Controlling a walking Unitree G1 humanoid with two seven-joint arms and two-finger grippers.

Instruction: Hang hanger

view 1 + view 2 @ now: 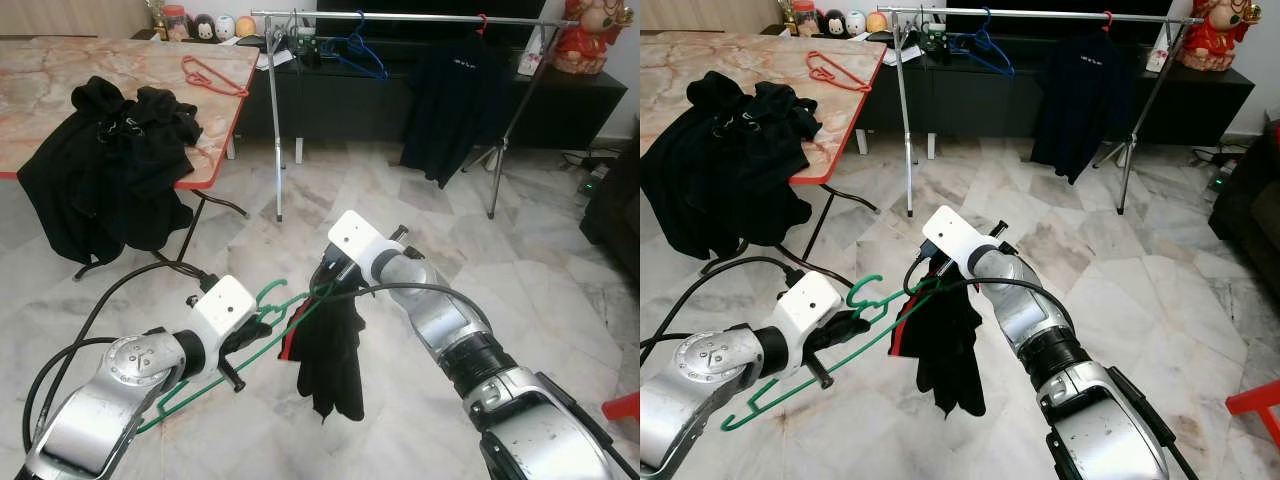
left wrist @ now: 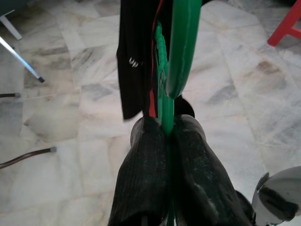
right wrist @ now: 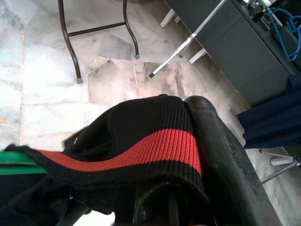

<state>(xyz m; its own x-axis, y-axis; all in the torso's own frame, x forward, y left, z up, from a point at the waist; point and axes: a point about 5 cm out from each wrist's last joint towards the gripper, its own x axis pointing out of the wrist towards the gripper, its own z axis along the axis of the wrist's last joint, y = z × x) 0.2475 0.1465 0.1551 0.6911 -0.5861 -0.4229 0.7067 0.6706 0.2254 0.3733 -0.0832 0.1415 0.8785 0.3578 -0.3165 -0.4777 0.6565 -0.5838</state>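
From the head camera, the left gripper (image 1: 262,322) is clamped on a green hanger (image 1: 215,370), held low in front of the robot above the marble floor (image 1: 560,270). A black garment (image 1: 332,350) with a red stripe droops from the hanger's far end, where the right gripper (image 1: 328,282) meets it. Behind stands a metal clothes rack (image 1: 278,130) carrying a blue hanger (image 1: 357,48) and a hung dark shirt (image 1: 450,95). To the robot's left, a table (image 1: 60,80) with a red edge bears a heap of black clothes (image 1: 120,160) and a red hanger (image 1: 212,76).

In the left wrist view, the two black fingers (image 2: 143,183) are pressed together around the thin green hanger (image 2: 165,117) (no gap between them but the wire itself). The black garment (image 2: 136,52) hangs just beyond, against pale floor tiles.

In the right wrist view, a black knit collar with a red band (image 3: 155,150) lies draped over one black finger (image 3: 221,141), and a piece of the green hanger (image 3: 16,162) shows at the edge. The cloth covers the fingertips, so I cannot tell whether this gripper is pinching it or merely supporting it.
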